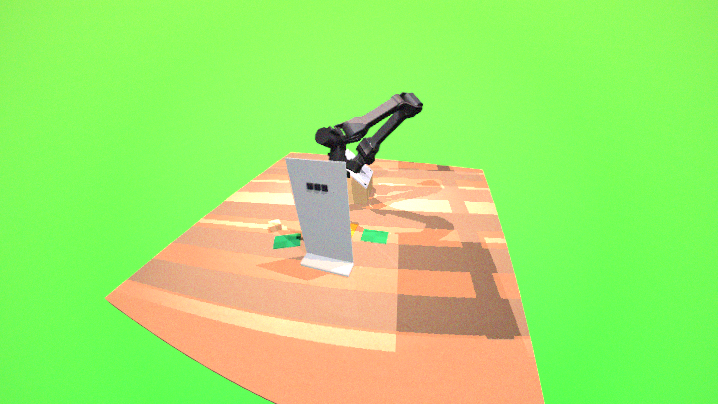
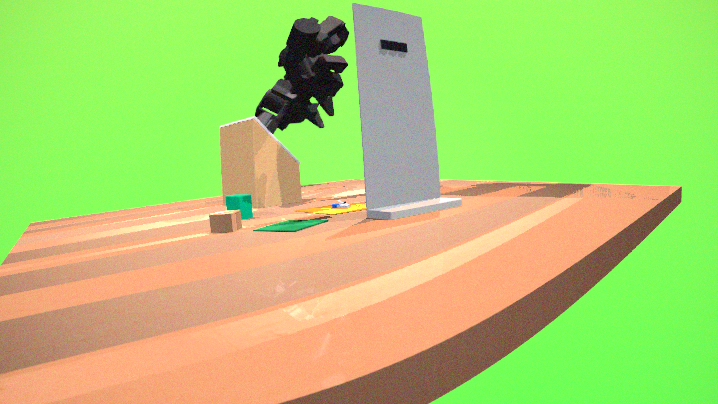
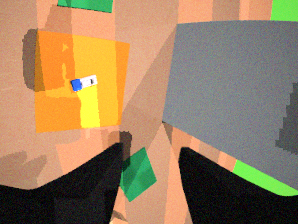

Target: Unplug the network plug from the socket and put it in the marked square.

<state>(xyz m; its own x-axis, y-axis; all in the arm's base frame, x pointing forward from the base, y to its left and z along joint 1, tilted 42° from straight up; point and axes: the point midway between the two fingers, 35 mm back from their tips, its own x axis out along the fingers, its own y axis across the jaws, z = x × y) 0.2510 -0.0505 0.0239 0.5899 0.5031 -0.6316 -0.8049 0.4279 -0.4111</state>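
Observation:
The plug (image 2: 340,205) (image 3: 84,83), white with a blue end, lies on the table inside the orange marked square (image 1: 353,228) (image 2: 318,210) (image 3: 107,102). My gripper (image 2: 326,119) (image 3: 151,152) is partly open, with nothing between its fingers. It hangs well above the table, clear of the plug, on the same side of the upright grey panel (image 1: 326,226) (image 2: 396,125) (image 3: 225,75) as the square. In the top view the fingertips are hidden. The panel's socket openings are not visible; the top and exterior views show dark housings (image 1: 316,187) (image 2: 393,46) on its other side.
Flat green patches (image 1: 286,241) (image 1: 375,236) (image 2: 291,225) (image 3: 139,175) lie on either side of the square. A green block (image 2: 239,206) and a tan block (image 2: 224,221) (image 1: 274,226) stand nearby. A wooden pedestal (image 2: 238,165) (image 1: 360,193) with a sloped top stands behind.

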